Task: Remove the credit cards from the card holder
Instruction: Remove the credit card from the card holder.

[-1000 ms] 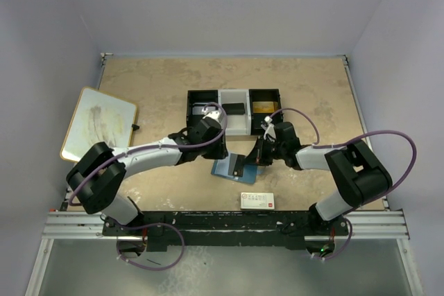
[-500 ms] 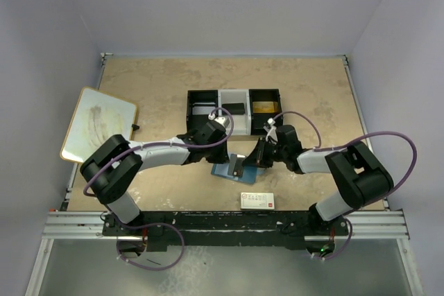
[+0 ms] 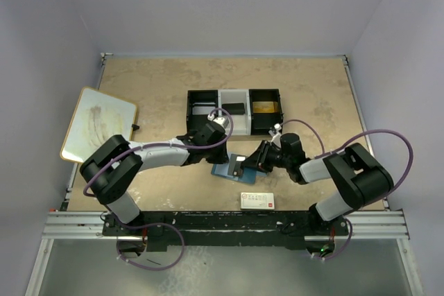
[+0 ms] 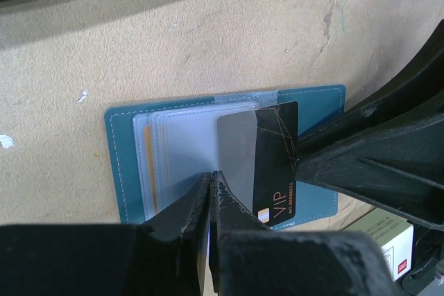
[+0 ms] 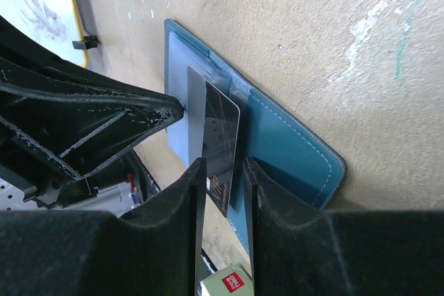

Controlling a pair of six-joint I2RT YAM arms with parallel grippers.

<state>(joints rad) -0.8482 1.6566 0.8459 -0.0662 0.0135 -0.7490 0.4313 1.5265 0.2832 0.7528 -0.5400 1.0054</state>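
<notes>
- Overhead view: the blue card holder (image 3: 225, 170) lies open on the tan table at 6 o'clock from the table's centre, and both arms meet over it.
- The same view shows a black-and-white tray (image 3: 189, 107) at 12 o'clock from the holder, a white box (image 3: 257, 200) at 5 o'clock, and a white board (image 3: 98, 124) at 10 o'clock.
- Only the wrist views show the cards clearly. A grey-and-black VIP card (image 4: 267, 150) sticks partway out of a pale pocket.
- Only the left wrist view shows a yellow card (image 4: 146, 171), an edge of it in the pocket at 9 o'clock.
- The left gripper (image 4: 210, 177) is fully closed and holds nothing. Its tip rests on the pale pocket at the VIP card's edge.
- The right gripper (image 5: 223, 164) has its jaws slightly apart, with the VIP card's end in the gap. Whether they touch it cannot be told.
</notes>
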